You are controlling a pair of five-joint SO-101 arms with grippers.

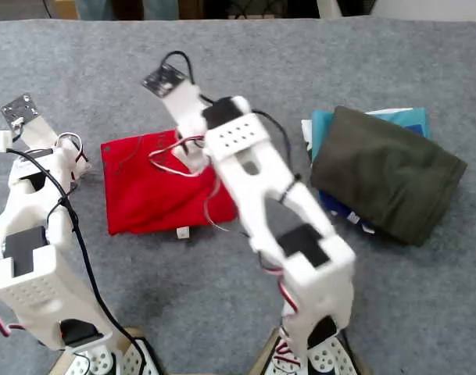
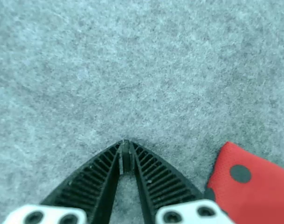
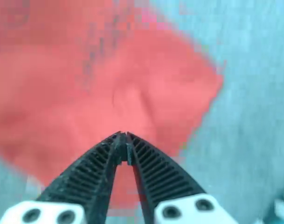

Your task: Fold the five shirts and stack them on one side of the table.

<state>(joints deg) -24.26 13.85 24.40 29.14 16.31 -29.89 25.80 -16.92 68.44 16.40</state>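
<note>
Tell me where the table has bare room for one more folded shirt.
The far strip of table behind the red shirt and the shirt stack is bare; so is the near right corner. Crowded: over the red shirt, under the right arm.

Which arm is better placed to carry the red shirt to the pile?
Right. The right gripper is over the red shirt, and the pile lies on that arm's side. The left gripper is over bare table beside the shirt.
</note>
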